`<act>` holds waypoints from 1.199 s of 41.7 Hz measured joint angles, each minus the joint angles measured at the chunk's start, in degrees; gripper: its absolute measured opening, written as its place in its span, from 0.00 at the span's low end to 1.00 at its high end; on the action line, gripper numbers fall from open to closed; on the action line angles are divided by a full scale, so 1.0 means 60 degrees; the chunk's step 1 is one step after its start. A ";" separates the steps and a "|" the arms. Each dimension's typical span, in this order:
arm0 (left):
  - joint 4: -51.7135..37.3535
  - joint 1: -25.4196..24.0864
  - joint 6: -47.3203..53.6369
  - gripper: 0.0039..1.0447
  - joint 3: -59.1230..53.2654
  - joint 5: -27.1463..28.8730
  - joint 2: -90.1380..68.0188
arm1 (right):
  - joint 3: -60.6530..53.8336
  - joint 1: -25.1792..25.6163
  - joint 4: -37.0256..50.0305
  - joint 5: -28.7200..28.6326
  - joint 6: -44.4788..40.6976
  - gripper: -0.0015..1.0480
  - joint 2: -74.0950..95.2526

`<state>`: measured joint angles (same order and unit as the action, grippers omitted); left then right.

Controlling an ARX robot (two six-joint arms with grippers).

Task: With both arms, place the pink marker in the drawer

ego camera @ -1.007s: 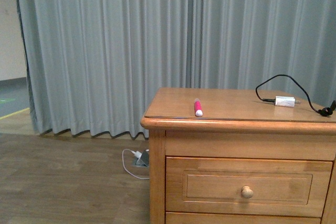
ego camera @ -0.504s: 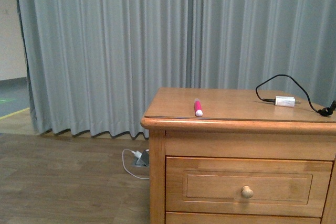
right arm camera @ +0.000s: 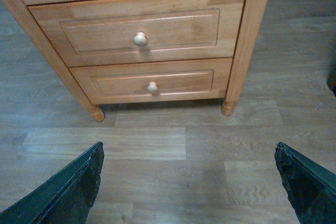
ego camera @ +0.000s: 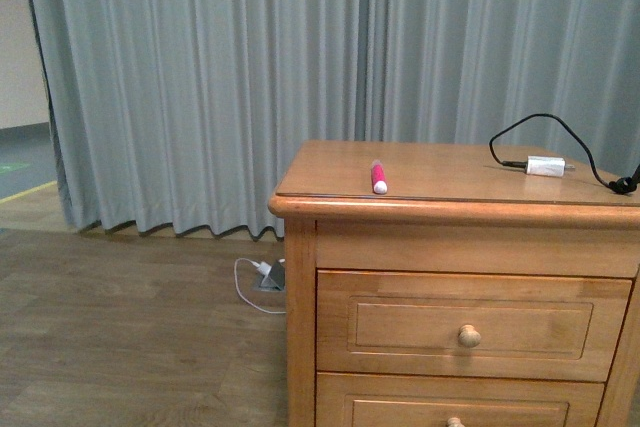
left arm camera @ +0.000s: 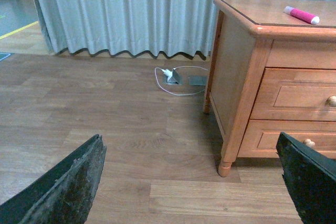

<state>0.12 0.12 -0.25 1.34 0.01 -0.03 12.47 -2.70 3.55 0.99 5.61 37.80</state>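
The pink marker (ego camera: pixel 378 177) lies on top of the wooden cabinet (ego camera: pixel 330 209), near its front left edge; it also shows as the pink marker (left arm camera: pixel 301 14) in the left wrist view. Below the top sits the upper drawer (ego camera: pixel 400 292), shut, with a round knob (ego camera: pixel 469 336); the right wrist view shows the drawer (right arm camera: pixel 94 32) head-on. My left gripper (left arm camera: pixel 194 182) hangs open over the floor, left of the cabinet. Open as well, my right gripper (right arm camera: pixel 191 182) hovers over the floor in front of the drawers. Neither arm appears in the front view.
A white adapter (ego camera: pixel 546 166) with a black cable (ego camera: pixel 560 127) rests on the cabinet top at the right. A lower drawer (right arm camera: pixel 105 85) sits under the upper one. A white charger and cord (ego camera: pixel 262 273) lie on the floor by grey curtains (ego camera: pixel 200 77).
The front view has shifted: the cabinet top now sits higher in the picture and the lower drawer has come into sight. The marker has not moved on the cabinet.
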 joint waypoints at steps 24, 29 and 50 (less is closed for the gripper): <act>0.0000 0.0000 0.0000 0.94 0.0004 0.0000 0.0000 | 0.5038 -0.1694 0.4033 0.0805 0.0688 0.92 0.9857; 0.0000 -0.0004 0.0000 0.94 0.0000 0.0000 0.0000 | 0.6277 -0.1927 0.4699 0.1016 0.0703 0.92 1.1486; 0.0000 0.0000 0.0000 0.94 0.0000 0.0000 0.0000 | 0.9602 -0.1891 0.5493 0.1311 0.0007 0.92 1.5486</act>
<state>0.12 0.12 -0.25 1.34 0.01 -0.03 70.08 -14.04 36.51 8.86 5.65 130.72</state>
